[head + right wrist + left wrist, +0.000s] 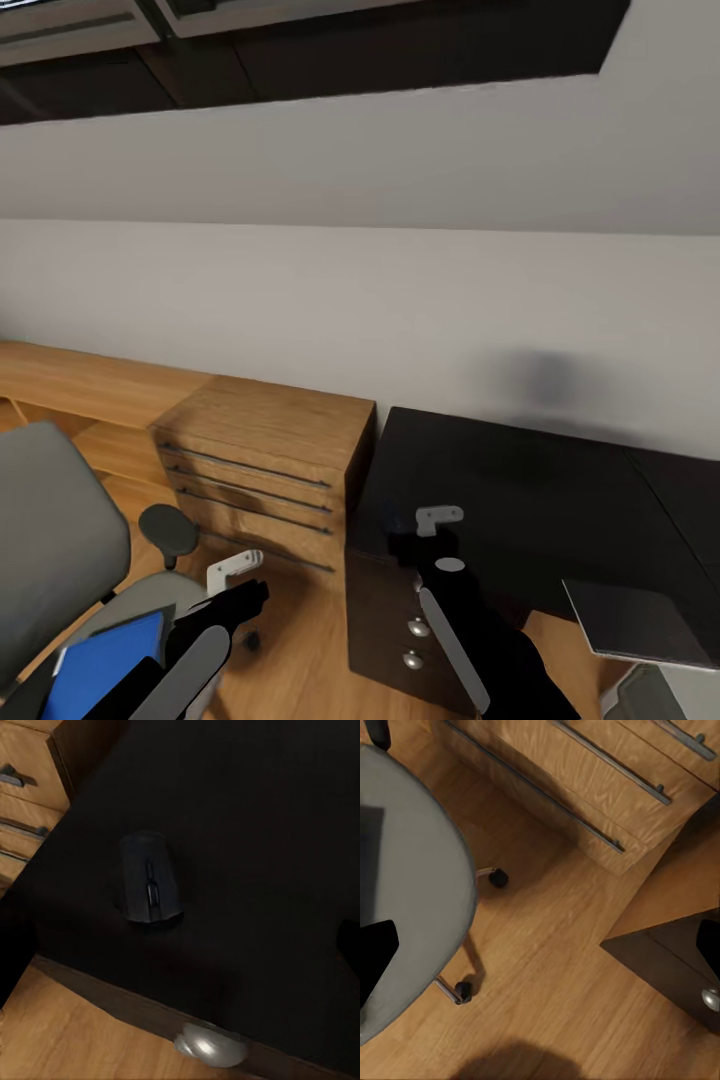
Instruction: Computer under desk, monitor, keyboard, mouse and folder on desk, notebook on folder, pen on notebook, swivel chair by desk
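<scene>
While my head camera looks down along a pale wall (400, 300), the dark desk (560, 500) spreads across the right of my view, its top reaching to the wall and its front showing round silver knobs (418, 628). Just beside it on my left stands a wooden drawer unit (265, 460) with long dark handles, on a wooden floor (562, 975). Nearer to me on the left is the grey swivel chair (50, 540), with its casters (498, 877) on the floor and a blue folder (100, 665) lying on its seat. A dark flat panel (640, 620) juts in at the lower right, and I cannot tell what it is. My right gripper (425, 545) hangs over the near edge of the desk, and I cannot tell how far its fingers are spread. My left gripper (245, 590) sits beside the chair, its spread equally unclear. Smallest is the black mouse (150, 877), resting on the desk top close to the front edge, below my right wrist.
</scene>
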You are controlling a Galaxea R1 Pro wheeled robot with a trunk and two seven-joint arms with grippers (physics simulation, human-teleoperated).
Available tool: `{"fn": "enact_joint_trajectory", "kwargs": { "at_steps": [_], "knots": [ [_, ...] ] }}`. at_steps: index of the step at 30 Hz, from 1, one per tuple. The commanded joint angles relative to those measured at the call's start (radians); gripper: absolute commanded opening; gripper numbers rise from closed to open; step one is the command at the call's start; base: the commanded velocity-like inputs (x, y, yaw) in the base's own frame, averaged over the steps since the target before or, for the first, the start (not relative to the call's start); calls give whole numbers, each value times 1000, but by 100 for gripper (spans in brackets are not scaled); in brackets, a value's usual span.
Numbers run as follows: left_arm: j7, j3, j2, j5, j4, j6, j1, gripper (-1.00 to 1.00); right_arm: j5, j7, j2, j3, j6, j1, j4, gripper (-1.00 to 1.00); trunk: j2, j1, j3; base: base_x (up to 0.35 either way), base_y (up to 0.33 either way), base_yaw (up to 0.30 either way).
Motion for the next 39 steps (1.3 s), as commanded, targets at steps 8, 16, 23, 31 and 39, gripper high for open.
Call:
{"fn": "enact_joint_trajectory", "kwargs": {
  "at_steps": [8,16,23,31,39],
  "knots": [
    [6,-2,1,4,-1,5,-2,100,-9,-10,-1,2,2,-1,3,100,-1,0,-2,52,0,257],
    [3,-5,1,3,-3,5,-2,100,-6,-10,-5,2,-58,-1,6,100,-1,0,-3,2,0,91],
    [3,-52,1,3,-20,2,-2,100,19,6,-48,1,-141,-2,61,100,-1,0,-3,23,0,2],
    [9,-82,6,3,-140,3,-2,100,79,143,-56,-3,-260,-255,478,100,-1,0,-3,0,0,0],
    [11,-139,8,3,-164,1,-2,100,43,210,-52,-7,-377,-503,856,100,-1,0,-3,0,0,0]
  ]
}}
